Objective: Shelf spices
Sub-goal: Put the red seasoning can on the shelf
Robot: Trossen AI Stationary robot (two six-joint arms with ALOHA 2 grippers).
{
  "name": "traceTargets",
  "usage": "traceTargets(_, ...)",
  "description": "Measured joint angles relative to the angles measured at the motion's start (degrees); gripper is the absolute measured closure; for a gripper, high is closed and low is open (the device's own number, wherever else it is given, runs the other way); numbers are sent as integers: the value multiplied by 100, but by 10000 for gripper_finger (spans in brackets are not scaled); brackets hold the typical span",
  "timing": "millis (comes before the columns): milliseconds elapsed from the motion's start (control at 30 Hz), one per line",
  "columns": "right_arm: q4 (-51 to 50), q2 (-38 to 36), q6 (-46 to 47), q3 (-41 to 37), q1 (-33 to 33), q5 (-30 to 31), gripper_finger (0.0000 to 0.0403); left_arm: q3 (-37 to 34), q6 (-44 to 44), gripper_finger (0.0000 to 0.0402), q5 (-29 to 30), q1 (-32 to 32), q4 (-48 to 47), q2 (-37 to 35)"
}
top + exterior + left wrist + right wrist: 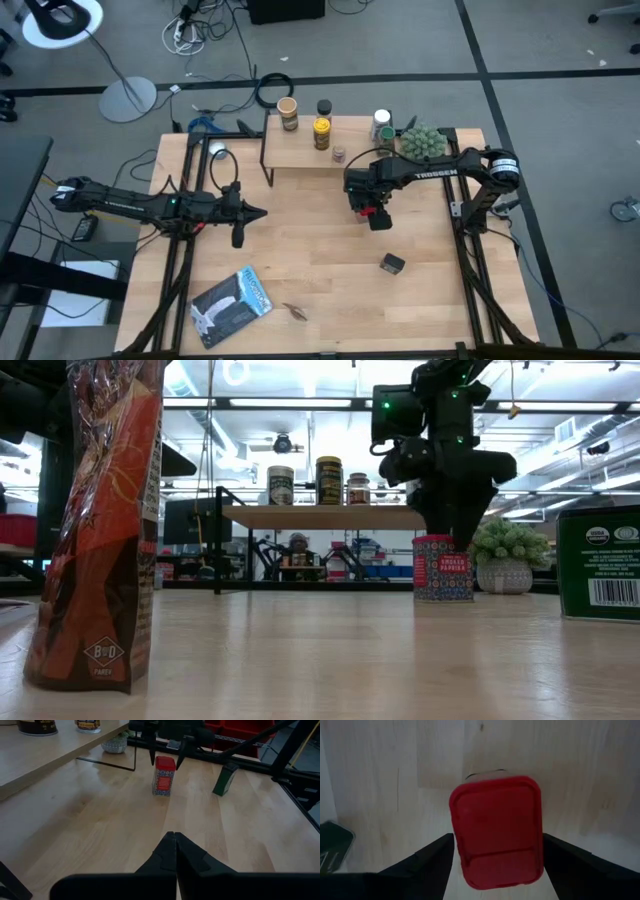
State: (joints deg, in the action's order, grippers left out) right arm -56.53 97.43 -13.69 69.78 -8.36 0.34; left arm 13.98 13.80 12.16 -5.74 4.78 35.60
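The right gripper hangs over the red tin, which stands upright on the table in front of the shelf, just off its front edge. The right wrist view shows the two fingers spread wide on either side of the tin's red lid, with bare wood visible between each finger and the tin; they flank it without clasping it. The left wrist view shows the fingers reaching down around the tin's top.

Open tabletop lies on the near side of the tin. The green tin sits well apart, toward the table's front, and the blue-white flat packet lies near the front left corner. On the shelf stand several jars, among them a yellow jar and a tan-lidded jar; a potted plant stands at the shelf's right end.

The left gripper waits above the table's left side with its fingers pressed together, holding nothing.

In the high view the right arm covers most of the red tin. In the low view a tall packet at the left edge is cut off by the picture's top.
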Motion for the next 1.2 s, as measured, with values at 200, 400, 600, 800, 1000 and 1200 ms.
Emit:
traceTargets(200,112,0,-1,-4,0,-2,138,0,0,401,-2,-2,-2,2)
traceTargets(400,112,-2,0,-4,0,-88,174,0,0,401,-2,-2,-2,0)
traceTargets(600,109,-2,0,-2,0,-129,169,0,0,401,-4,-1,-4,2)
traceTargets(800,87,-9,19,-2,2,-164,164,0,-1,401,-7,0,-4,2)
traceTargets(1000,-297,-15,208,178,2,-166,178,0,-2,401,-9,-1,-4,0)
traceTargets(1200,-713,-15,365,736,21,-147,162,-2,-2,401,-17,-1,-7,2)
